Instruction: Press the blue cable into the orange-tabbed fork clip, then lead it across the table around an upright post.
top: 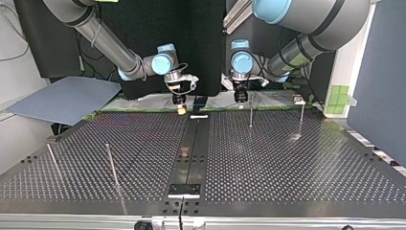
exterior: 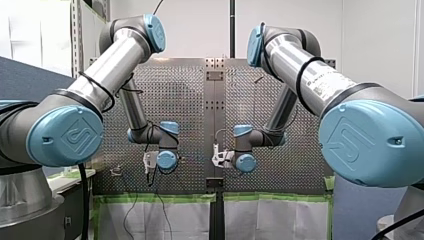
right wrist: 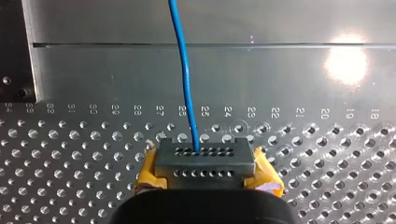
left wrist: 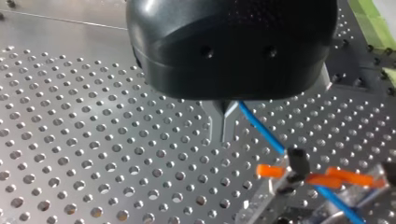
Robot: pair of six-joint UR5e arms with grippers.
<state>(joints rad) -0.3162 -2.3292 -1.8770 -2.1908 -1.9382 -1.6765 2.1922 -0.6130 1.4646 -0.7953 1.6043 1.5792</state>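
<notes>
Two arms are seen, my left arm (exterior: 100, 75) and my right arm (exterior: 310, 75), folded elbow-up with wrists lowered to the perforated table (top: 287, 158). Four upright posts (top: 112, 165) are counted. My right gripper (right wrist: 203, 154) is clamped on the dark block at the end of the single blue cable (right wrist: 184, 70). My left gripper (left wrist: 223, 133) is closed, with the cable running beside it to the one orange-tabbed fork clip (left wrist: 296, 170).

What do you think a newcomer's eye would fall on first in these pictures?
The blue cable, rising bright from my right gripper in the right wrist view. Next, the orange-tabbed clip that the cable crosses, just beside my left gripper in the left wrist view.
</notes>
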